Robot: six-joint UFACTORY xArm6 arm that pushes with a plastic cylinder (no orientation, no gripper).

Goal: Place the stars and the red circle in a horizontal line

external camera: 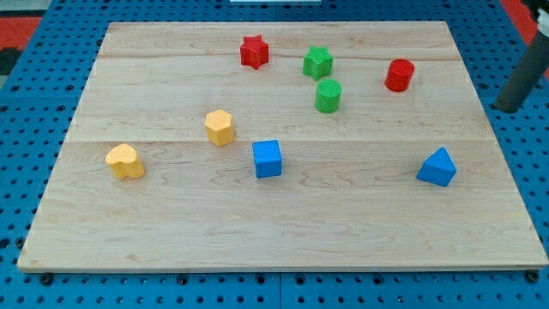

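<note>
Along the far edge of the wooden board [171, 223]: red plastic star [254, 51], green plastic star [317, 62], red plastic cylinder [399, 75]. Light, rigid, slippery; you push low on flat sides. Rod [523, 77] is off-board right, holding nothing; my tip is visible.

From the red star [254, 51], the green star [317, 62] stands close at 3 o'clock, blocking the straight way to the red circle [399, 75]. The green cylinder [328, 96] crowds that gap at 6 o'clock of the green star.

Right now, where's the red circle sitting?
The red circle sits in the view's upper right part of the board, right of the green star and green circle.
</note>
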